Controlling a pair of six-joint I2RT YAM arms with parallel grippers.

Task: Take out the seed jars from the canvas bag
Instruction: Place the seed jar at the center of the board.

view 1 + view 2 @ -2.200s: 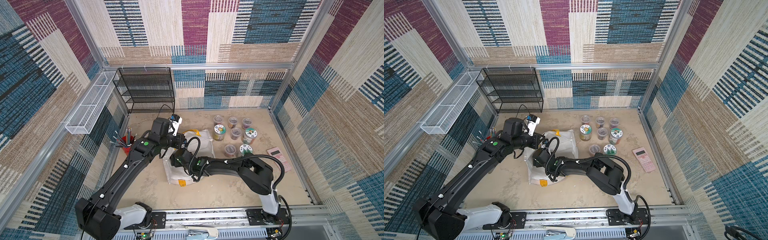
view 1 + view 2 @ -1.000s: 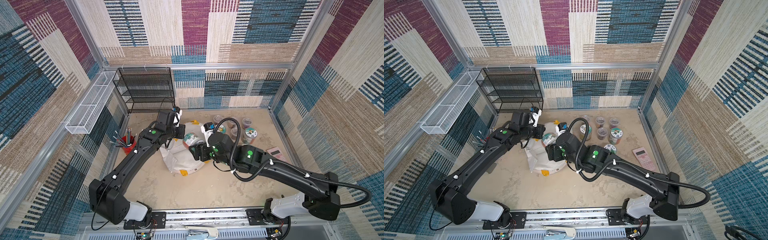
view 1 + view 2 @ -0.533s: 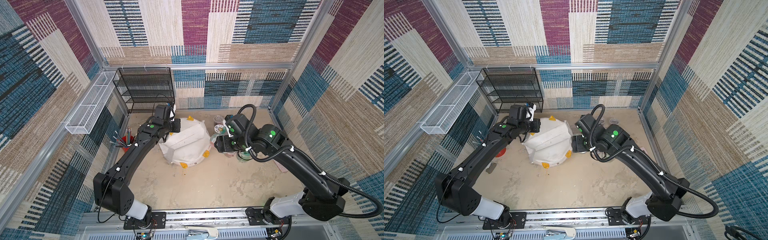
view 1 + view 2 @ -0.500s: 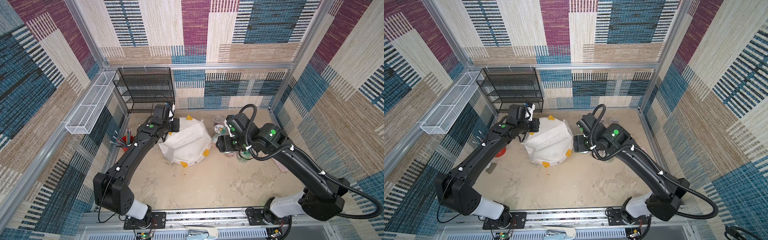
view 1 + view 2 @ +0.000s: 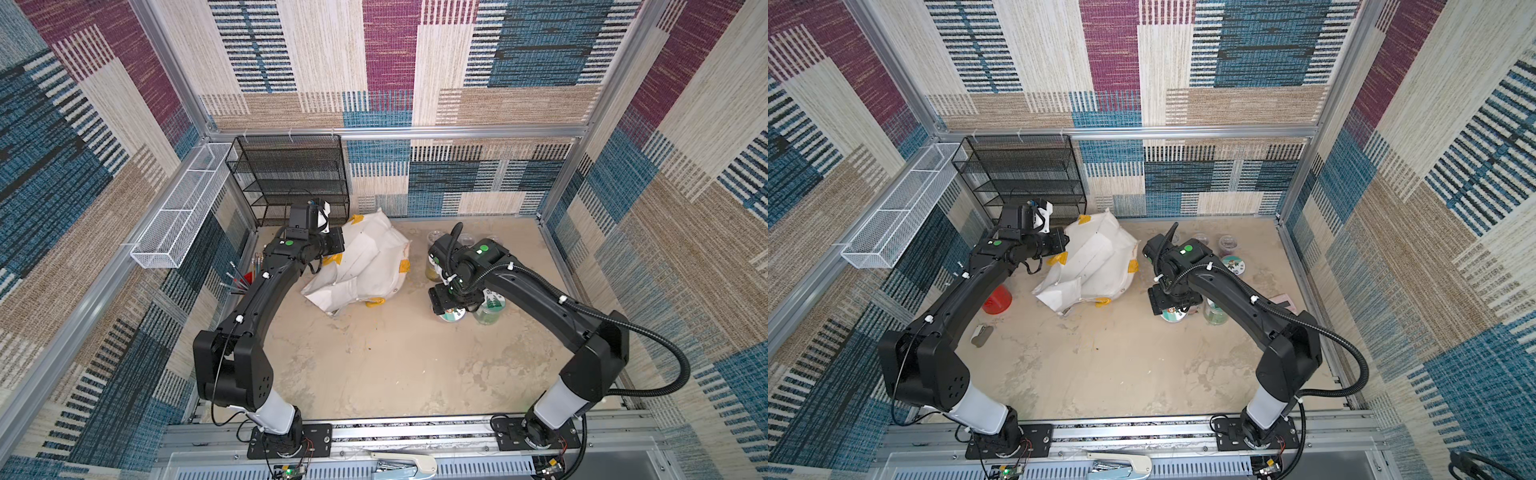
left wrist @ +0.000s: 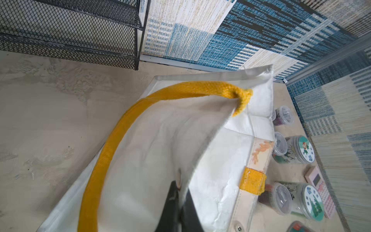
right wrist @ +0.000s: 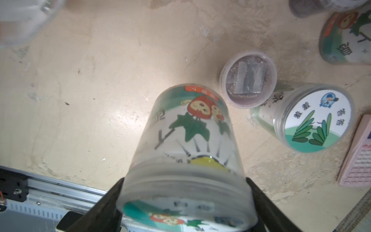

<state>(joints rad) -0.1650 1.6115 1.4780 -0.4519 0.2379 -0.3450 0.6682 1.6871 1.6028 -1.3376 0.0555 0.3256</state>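
Note:
The white canvas bag (image 5: 365, 262) with yellow straps lies slumped at the back of the floor, seen in both top views (image 5: 1096, 262). My left gripper (image 6: 179, 191) is shut on the bag's rim (image 6: 200, 160) and holds that edge up beside the rack. My right gripper (image 7: 184, 192) is shut on the lid end of a picture-labelled seed jar (image 7: 190, 130) (image 5: 451, 316), above the floor right of the bag. Other seed jars stand nearby: a small tub (image 7: 248, 79), a picture-lid jar (image 7: 313, 118), another jar (image 5: 1233, 264) and tubs (image 5: 1227, 241) further back.
A black mesh rack (image 5: 291, 178) stands at the back left, with a white wire basket (image 5: 178, 212) on the left wall. A red cup of pencils (image 5: 996, 299) sits under my left arm. A pink calculator (image 7: 357, 152) lies right of the jars.
My right gripper has carried the jar from over the bag to the right and holds it up beside the other jars. My left gripper has pulled the bag's rim back toward the rack.

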